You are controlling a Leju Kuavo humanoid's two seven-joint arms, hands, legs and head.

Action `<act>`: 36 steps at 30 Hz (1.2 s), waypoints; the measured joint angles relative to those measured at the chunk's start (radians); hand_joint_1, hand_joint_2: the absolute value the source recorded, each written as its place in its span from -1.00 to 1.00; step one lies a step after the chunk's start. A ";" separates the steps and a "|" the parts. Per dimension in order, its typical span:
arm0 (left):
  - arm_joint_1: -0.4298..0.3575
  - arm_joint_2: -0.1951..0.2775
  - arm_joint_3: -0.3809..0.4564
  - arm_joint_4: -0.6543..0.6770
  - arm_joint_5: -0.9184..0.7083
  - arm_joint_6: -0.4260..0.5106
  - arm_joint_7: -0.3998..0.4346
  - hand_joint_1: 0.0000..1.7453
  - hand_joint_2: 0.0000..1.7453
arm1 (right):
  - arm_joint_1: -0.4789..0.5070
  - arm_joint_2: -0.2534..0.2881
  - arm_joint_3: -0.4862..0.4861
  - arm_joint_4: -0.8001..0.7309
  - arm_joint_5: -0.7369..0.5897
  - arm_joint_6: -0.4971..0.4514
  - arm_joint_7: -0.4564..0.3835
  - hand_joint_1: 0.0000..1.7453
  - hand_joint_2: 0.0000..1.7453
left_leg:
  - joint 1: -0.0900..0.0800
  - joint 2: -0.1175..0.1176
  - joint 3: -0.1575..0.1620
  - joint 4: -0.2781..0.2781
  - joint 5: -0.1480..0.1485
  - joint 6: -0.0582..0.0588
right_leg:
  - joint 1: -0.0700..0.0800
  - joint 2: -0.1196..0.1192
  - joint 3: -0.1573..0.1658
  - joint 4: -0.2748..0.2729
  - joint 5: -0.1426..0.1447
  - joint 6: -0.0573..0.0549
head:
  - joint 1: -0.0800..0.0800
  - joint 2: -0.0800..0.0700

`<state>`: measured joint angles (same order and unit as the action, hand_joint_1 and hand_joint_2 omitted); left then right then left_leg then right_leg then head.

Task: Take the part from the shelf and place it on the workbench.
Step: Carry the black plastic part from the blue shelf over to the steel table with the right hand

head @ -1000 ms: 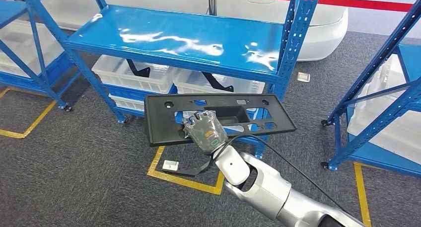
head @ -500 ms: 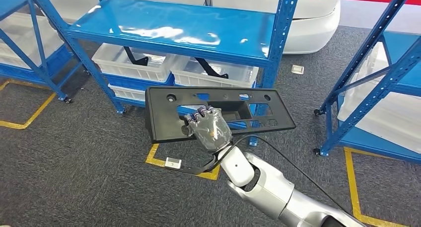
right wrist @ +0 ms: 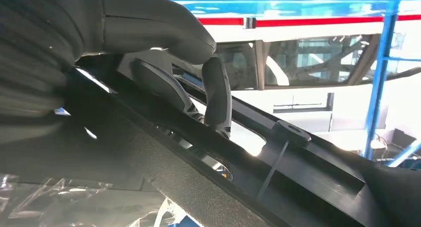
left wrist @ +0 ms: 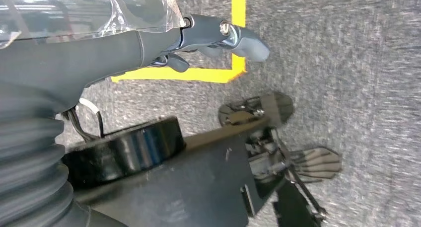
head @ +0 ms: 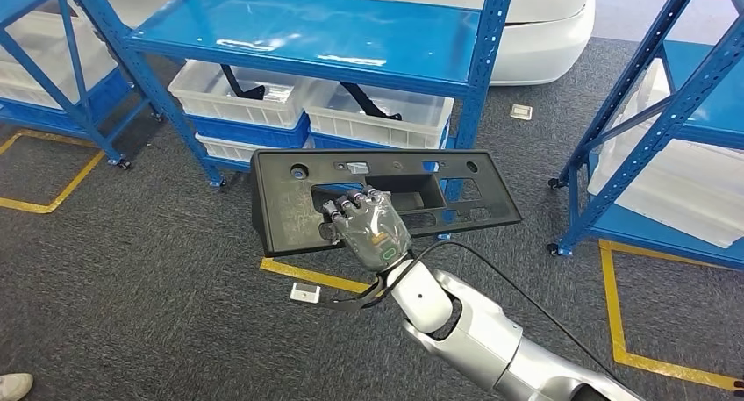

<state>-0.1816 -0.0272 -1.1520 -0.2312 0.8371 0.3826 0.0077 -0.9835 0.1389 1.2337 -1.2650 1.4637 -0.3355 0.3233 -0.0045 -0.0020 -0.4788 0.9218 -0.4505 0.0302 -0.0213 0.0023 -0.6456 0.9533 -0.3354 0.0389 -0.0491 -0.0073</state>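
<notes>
Black plastic panel (head: 289, 204): we have it off the shelf and in the air, long side level, at about twelve o'clock from our wrist and in front of the lower shelf.
Left hand (left wrist: 149, 43): it hangs by our side over grey carpet, fingers loosely curled with nothing in them; we keep it there, away from the load.
Shelf (head: 316, 32): blue steel, at twelve o'clock beyond the panel, with white bins (head: 237, 92) beneath it.
Right hand (head: 368, 227): fingers hook over the edge of the panel's middle cut-out while the thumb presses the other face, as the right wrist view shows; that is our whole hold.
Carrying: one hand near the middle takes all the weight, so we judge any quick turn could swing the long ends.
Turning: we should keep the panel's three o'clock end away from the blue post (head: 478, 59) at one o'clock.
Workbench: we cannot tell where it stands, so we turn slowly and look first.
</notes>
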 joint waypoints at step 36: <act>0.006 -0.002 -0.015 0.000 -0.047 -0.008 0.023 -1.00 1.00 | 0.038 0.002 -0.014 -0.002 -0.021 -0.002 -0.008 1.00 1.00 | 0.011 -0.003 -0.091 0.001 0.079 0.017 | 0.001 -0.010 0.006 0.248 -0.254 0.010 | 0.008 0.000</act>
<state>-0.1755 -0.0294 -1.1665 -0.2312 0.7902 0.3748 0.0302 -0.9456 0.1412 1.2200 -1.2665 1.4427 -0.3380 0.3155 0.0065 -0.0050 -0.5696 0.9232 -0.3715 0.0468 -0.0207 -0.0078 -0.6401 1.2009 -0.5889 0.0486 -0.0407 -0.0072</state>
